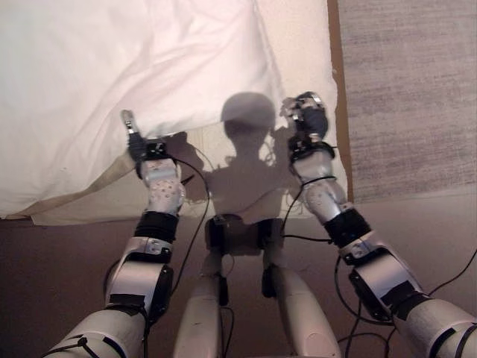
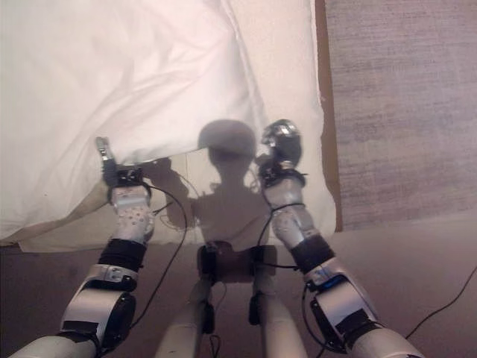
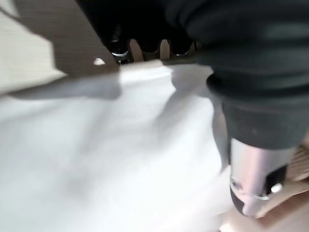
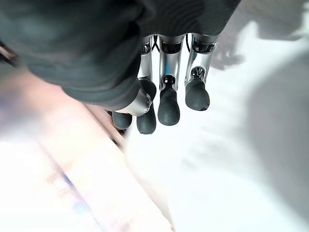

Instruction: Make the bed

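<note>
The bed [image 1: 313,45] takes up the far part of the head views, beyond both hands, with a pale sheet [image 1: 246,186] on the mattress and a white duvet [image 1: 112,82] lying rumpled over most of it. The duvet's near edge runs from just ahead of the left hand out toward the right hand, leaving a strip of bare sheet between the two hands and along the bed's right side. Beyond the right hand, past a thin brown bed edge [image 1: 339,112], lies a grey rug [image 1: 410,89]; nearer than both hands the floor [image 1: 59,253] is a dull brown. The left hand [image 1: 138,142] is at the duvet's near edge with its thumb standing up over the cloth. In the left wrist view the fingers are right at the folded hem of the duvet [image 3: 120,154], which spreads out white under the thumb [image 3: 258,179] and hides their tips, but whether the fingers are curled onto the hem or only lie against it I cannot tell. The right hand [image 1: 307,113] is over the sheet close to the bed's right edge, well apart from the left hand. In the right wrist view its fingers [image 4: 168,104] are bent in toward the palm with the dark tips bunched together and nothing between them, and the white sheet [image 4: 231,169] lies past them, untouched as far as I can see.
</note>
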Tool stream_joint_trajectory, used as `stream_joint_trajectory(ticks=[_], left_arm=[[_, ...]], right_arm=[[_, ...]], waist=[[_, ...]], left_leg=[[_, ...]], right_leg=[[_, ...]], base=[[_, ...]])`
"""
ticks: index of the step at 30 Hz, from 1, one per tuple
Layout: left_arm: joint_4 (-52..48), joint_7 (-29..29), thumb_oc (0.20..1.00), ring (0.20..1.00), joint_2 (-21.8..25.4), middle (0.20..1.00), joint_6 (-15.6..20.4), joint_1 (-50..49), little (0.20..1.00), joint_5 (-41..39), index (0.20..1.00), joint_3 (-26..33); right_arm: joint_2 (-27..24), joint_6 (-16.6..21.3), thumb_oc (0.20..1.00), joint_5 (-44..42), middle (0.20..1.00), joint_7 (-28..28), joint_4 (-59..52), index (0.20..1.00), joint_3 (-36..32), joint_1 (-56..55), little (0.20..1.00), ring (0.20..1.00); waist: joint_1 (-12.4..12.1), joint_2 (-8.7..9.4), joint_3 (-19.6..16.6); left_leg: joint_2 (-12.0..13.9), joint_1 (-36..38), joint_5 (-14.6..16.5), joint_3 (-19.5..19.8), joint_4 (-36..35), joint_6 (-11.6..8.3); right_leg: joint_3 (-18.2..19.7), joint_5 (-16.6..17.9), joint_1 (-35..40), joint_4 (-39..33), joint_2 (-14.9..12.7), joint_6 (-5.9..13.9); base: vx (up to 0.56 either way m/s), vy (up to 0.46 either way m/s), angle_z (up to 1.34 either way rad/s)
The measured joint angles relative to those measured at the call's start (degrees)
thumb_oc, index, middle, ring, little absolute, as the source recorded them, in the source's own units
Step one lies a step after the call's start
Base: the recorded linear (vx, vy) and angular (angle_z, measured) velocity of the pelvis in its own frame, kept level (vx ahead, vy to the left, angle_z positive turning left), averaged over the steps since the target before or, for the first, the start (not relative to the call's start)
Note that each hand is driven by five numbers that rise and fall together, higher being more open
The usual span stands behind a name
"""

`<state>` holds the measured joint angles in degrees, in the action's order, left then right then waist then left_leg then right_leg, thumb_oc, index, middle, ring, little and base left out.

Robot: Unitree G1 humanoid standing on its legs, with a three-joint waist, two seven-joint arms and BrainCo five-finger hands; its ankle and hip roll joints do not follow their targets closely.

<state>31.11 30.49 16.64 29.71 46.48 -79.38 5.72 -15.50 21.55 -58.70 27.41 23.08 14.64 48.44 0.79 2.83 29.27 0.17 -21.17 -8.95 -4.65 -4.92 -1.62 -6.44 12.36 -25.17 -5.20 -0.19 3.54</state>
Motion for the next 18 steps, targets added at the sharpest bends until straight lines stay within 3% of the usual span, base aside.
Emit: stream_joint_trajectory(ticks=[5,6,7,8,18], left_arm=[[0.1,0.7,1.000,1.000,2.0,1.000,0.3,-0.4,1.000,2.1,1.000,0.8],[0.1,0.7,0.724,0.724,2.0,0.724,0.3,-0.4,0.724,2.3,0.724,0.8],[0.3,0.8,0.297,0.297,2.1,0.297,0.3,-0.5,0.297,2.4,0.297,0.8],[0.4,0.8,0.200,0.200,2.1,0.200,0.3,-0.5,0.200,2.5,0.200,0.8],[4.2,0.5,0.200,0.200,5.0,0.200,-1.3,-1.7,0.200,6.6,0.200,1.0]], right_arm=[[-1.6,0.7,0.200,-0.5,0.200,-0.2,-0.2,0.200,-0.8,-1.1,0.200,0.200],[-1.3,0.7,0.200,-0.5,0.200,-0.5,-0.3,0.200,-0.7,-1.3,0.200,0.200],[-0.8,0.7,0.200,-0.6,0.200,-0.6,-0.3,0.200,-0.5,-2.0,0.200,0.200],[-0.7,0.7,0.200,-0.6,0.200,-0.7,-0.3,0.200,-0.4,-2.2,0.200,0.200],[1.4,0.7,0.200,-2.8,0.200,-2.6,1.8,0.200,-0.5,-3.7,0.200,0.200]], waist=[[0.0,0.14,-0.1],[0.0,0.14,-0.1],[-0.1,0.14,-0.1],[-0.1,0.14,-0.1],[-0.1,0.15,-0.1]], left_leg=[[0.3,0.2,0.1,0.0,0.1,-0.17],[0.3,0.3,0.1,0.0,0.1,-0.18],[0.4,0.5,0.1,0.0,0.1,-0.21],[0.4,0.6,0.1,0.0,0.1,-0.22],[0.3,2.0,0.2,-0.1,0.2,-0.25]], right_leg=[[0.1,0.0,0.1,0.0,0.3,-0.03],[0.1,0.0,0.2,0.0,0.3,-0.03],[0.2,0.0,0.4,0.0,0.3,-0.04],[0.2,0.0,0.5,0.0,0.3,-0.04],[0.5,0.3,1.8,0.0,0.3,-0.31]], base=[[0.00,0.012,-0.01],[0.03,0.025,-0.01],[0.00,0.000,0.00],[0.03,0.034,0.00],[-0.01,-0.001,-0.01]])
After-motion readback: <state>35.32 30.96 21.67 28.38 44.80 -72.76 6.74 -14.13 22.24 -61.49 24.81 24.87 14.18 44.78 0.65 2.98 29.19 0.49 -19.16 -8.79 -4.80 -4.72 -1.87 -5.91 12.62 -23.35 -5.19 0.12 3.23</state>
